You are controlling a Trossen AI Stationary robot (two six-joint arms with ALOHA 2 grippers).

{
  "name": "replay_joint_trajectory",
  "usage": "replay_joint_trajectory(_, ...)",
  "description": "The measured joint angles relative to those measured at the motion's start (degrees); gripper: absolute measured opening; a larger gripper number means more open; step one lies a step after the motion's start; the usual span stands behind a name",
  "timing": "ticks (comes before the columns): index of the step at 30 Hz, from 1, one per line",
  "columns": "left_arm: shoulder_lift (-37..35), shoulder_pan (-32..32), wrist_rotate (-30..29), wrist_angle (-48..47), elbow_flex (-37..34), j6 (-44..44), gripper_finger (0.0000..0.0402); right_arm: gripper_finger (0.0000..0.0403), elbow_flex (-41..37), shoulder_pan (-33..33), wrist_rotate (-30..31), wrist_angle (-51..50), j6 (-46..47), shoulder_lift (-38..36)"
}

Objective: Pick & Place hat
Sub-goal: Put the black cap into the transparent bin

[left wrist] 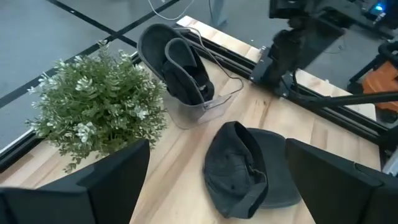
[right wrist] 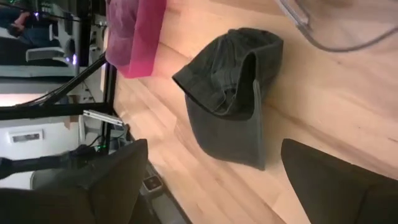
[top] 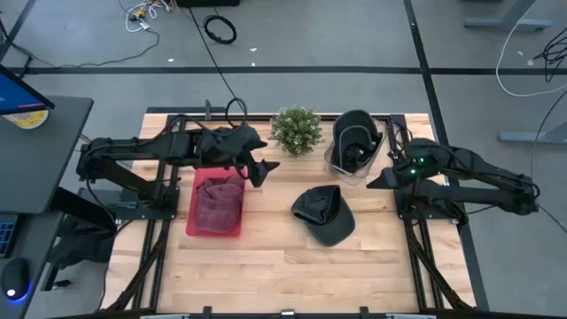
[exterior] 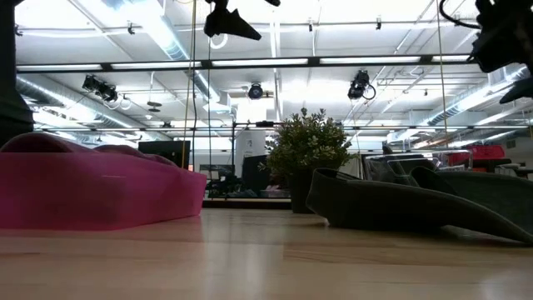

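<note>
Lying upside down on the wooden table [top: 292, 266], the dark grey cap [top: 324, 213] shows its hollow inside and its brim rests flat on the boards, a little toward the right edge from the middle. Nothing touches it, so I judge that the picking has not begun.

Near the left edge stands a pink bin [top: 215, 207] with a dark red hat [top: 218, 200] folded inside, which suggests to me that the bin is the place where hats are collected. At the far edge a small potted plant [top: 297, 130] stands, and just beside it, toward the far right corner, a clear container [top: 353, 161] holds another dark cap [top: 356, 140] standing on its side.

The left gripper [top: 262, 168] hangs in the air just to the right of the far end of the pink bin, its fingers [left wrist: 112, 180] spread wide and holding nothing; its camera looks toward the grey cap, so it seems aimed at it. The right gripper [top: 379, 180] waits near the clear container, also with fingers spread and empty. Both are well above the wood, as the low view shows them only at its upper border.
</note>
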Motion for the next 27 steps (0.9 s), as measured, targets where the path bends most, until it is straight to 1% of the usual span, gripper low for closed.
replay_joint_trajectory(3, 0.8, 0.7, 0.2, 0.5, 0.0, 0.0, 0.0376, 0.0371, 0.0, 5.1, 3.7, 0.3, 5.0, -0.6)
replay_joint_trajectory(6, 1.5, 1.2, 1.8, 0.3, 0.0, 1.0, 0.0376, 0.0371, 0.0, 10.5, 7.5, 0.3, 10.1, -0.5)
replay_joint_trajectory(10, 2.2, 1.3, 2.3, 0.3, -0.1, 2.7, 0.0376, 0.0371, 0.0, 18.4, 12.3, 0.4, 17.6, 0.7)
replay_joint_trajectory(15, 2.4, 1.3, 2.2, 0.8, -0.1, 6.1, 0.0376, 0.0371, 0.0, 28.9, 17.5, 1.6, 26.3, 5.6)
replay_joint_trajectory(18, 2.6, 1.3, 2.1, 1.1, -0.1, 8.8, 0.0376, 0.0371, 0.3, 35.1, 18.6, 4.5, 30.8, 10.0)
replay_joint_trajectory(22, 2.5, 2.2, 2.1, 1.2, -0.1, 11.7, 0.0376, 0.0371, 5.0, 41.7, 21.4, 4.0, 36.6, 15.9)
replay_joint_trajectory(25, 2.5, 3.4, 2.1, 1.3, -0.1, 14.0, 0.0376, 0.0371, 11.5, 45.8, 26.1, -2.2, 40.6, 20.9)
replay_joint_trajectory(27, 2.5, 4.3, 3.3, 1.2, -0.1, 16.3, 0.0376, 0.0371, 16.6, 48.0, 29.4, -7.5, 42.5, 24.5)
